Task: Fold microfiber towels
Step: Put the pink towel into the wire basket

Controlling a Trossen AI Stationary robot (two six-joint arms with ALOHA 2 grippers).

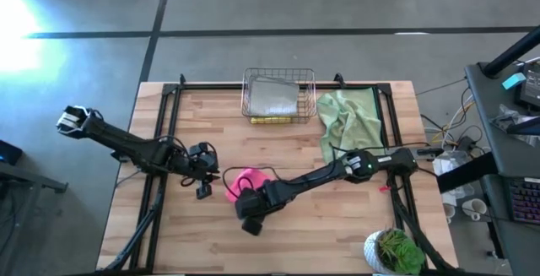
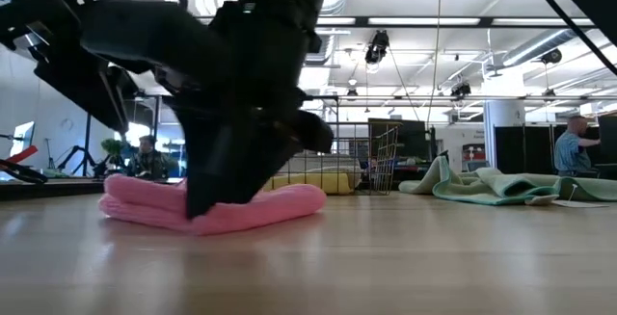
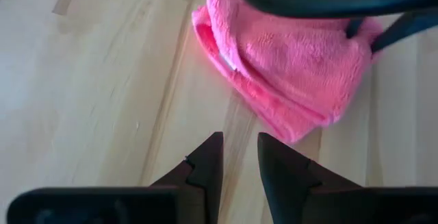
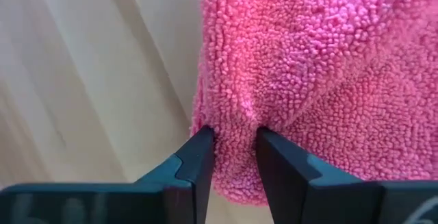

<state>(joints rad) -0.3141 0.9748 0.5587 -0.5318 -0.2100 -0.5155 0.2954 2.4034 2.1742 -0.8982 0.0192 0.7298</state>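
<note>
Fingers of the right gripper pinch a fold of the pink towel, the pile bulging up between the two dark tips. From above, that gripper sits low near the table's middle, its arm reaching in from about three o'clock, and the pink towel shows as a small bunched heap just past it, toward twelve. At table height the pink towel lies flat and folded on the wood, the dark arm standing right in front of it.

Left gripper now: narrow gap, nothing between the tips, hovering over bare wood just short of the towel's edge. In the high view it sits at nine o'clock of the pink heap, close but apart.

Further out, toward twelve, the wire basket holds a grey towel, with a yellow towel peeking out at its near edge. At about two o'clock a green towel lies rumpled and spread on the table. Down at five o'clock, on the table's corner, a potted plant. Beyond the table, a person stands far off in the room.
</note>
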